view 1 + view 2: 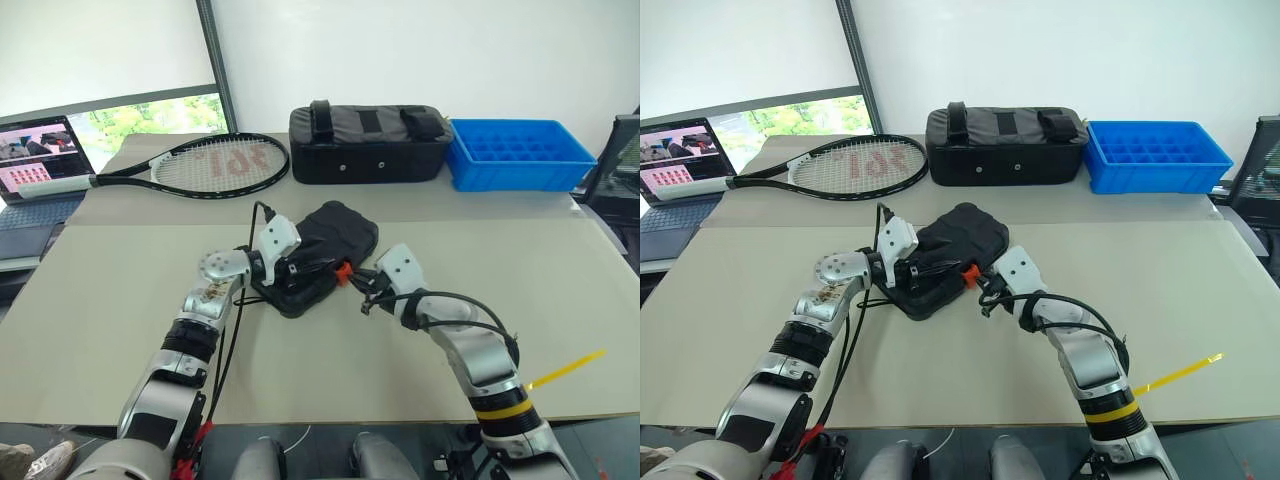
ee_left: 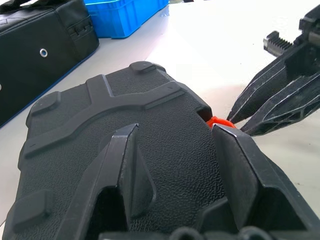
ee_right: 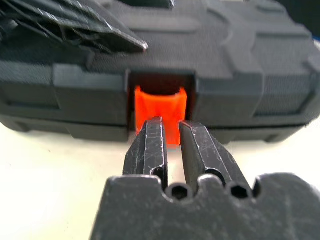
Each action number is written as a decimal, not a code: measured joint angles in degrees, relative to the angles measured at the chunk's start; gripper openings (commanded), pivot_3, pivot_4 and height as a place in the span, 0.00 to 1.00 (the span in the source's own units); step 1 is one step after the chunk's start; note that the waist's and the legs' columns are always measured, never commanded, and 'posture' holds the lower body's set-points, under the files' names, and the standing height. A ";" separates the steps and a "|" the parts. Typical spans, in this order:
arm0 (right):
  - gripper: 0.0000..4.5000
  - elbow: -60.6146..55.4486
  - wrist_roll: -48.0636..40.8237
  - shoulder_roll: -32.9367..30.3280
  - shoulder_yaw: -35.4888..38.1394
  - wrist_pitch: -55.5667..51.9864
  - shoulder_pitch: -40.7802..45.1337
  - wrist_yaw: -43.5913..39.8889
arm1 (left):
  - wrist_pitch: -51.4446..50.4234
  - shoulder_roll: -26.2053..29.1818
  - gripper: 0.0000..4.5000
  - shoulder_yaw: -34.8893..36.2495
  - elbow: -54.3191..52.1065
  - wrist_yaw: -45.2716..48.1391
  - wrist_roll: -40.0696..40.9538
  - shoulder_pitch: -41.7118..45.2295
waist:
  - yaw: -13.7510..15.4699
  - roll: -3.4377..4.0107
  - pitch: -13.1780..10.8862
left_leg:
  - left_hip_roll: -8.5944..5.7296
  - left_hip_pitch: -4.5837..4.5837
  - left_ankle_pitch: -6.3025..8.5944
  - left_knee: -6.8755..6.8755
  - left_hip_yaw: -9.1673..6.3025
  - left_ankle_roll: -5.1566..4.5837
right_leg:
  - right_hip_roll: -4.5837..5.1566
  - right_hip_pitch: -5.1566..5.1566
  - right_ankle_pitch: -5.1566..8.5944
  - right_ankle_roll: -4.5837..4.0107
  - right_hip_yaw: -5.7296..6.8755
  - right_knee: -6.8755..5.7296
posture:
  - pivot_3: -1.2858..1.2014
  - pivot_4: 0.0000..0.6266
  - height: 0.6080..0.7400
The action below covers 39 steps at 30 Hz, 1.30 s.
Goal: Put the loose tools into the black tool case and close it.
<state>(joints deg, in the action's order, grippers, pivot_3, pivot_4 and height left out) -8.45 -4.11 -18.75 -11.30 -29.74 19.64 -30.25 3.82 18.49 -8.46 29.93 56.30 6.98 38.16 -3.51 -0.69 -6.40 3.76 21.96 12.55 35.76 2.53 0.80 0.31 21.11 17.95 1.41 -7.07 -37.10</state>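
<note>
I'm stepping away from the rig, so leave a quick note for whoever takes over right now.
Left hand: open, fingers resting on the lid of the case, holding it down.
Right hand: fingers nearly together, tips at the orange latch.
Case lies mid-table, lid down. No loose tools on the table.
Done: tools in, lid shut.
Left: press the latch home; it doesn't look snapped yet.

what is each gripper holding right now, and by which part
Right gripper is nearly shut at the tool case's orange latch; a grip cannot be told. Left gripper rests open on the lid, gripping nothing.
</note>
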 measured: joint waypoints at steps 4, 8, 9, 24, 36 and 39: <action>0.16 0.36 0.52 0.26 -0.10 0.35 0.10 -0.07 | 0.00 0.10 0.56 0.19 -0.20 -0.01 0.00 -0.23 | -0.30 0.01 0.01 | 0.00 -0.01 0.00 0.00 -0.01 0.00 | 0.00 -0.02 0.00 0.00 0.00 0.00 | 0.52 0.24 0.75; 0.16 0.35 0.54 0.07 -0.19 0.35 0.08 -0.81 | 0.00 0.07 0.56 0.20 -0.22 -0.01 0.00 -0.24 | -0.31 0.01 0.01 | -0.01 0.00 0.00 0.01 -0.01 0.00 | 0.00 -0.03 0.00 0.00 0.00 0.00 | 0.52 0.24 0.75; 0.16 0.35 0.54 0.02 -0.28 0.35 0.04 -0.98 | 0.00 0.06 0.56 0.20 -0.22 -0.01 0.00 -0.24 | -0.31 0.01 0.01 | -0.01 0.00 0.00 0.01 -0.01 0.00 | 0.00 -0.03 0.00 0.00 0.00 0.00 | 0.52 0.24 0.75; 0.16 2.40 0.83 0.82 -1.43 0.24 1.33 -1.86 | 0.01 0.09 0.56 0.35 -0.08 -0.46 -0.01 -0.30 | -0.64 0.00 0.00 | 0.02 -0.04 0.00 0.00 -0.01 0.00 | -0.03 -0.02 0.00 0.00 -0.02 0.00 | 0.52 0.24 0.75; 0.16 4.98 1.86 2.14 -1.91 0.34 2.06 -1.70 | 0.00 0.19 0.56 0.63 -0.36 -0.64 -0.01 -0.59 | -0.70 0.01 0.01 | 0.03 -0.05 0.00 0.00 -0.01 0.00 | -0.05 -0.01 0.00 0.00 -0.04 0.00 | 0.52 0.24 0.75; 0.16 5.44 2.10 2.36 -2.08 0.34 2.04 -1.72 | 0.00 0.12 0.56 0.62 -0.38 -0.63 -0.01 -0.56 | -0.65 0.01 0.00 | 0.03 -0.03 0.00 0.00 -0.01 0.00 | -0.05 0.00 0.00 0.00 -0.04 0.00 | 0.52 0.24 0.75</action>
<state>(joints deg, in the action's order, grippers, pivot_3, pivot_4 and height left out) -3.01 -2.01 -16.39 -13.38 -29.40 21.68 -31.97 3.82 18.61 -7.83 29.55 55.67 6.97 37.60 -4.16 -0.68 -6.40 3.79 21.93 12.55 35.76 2.52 0.80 0.26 21.11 17.95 1.42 -7.11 -37.10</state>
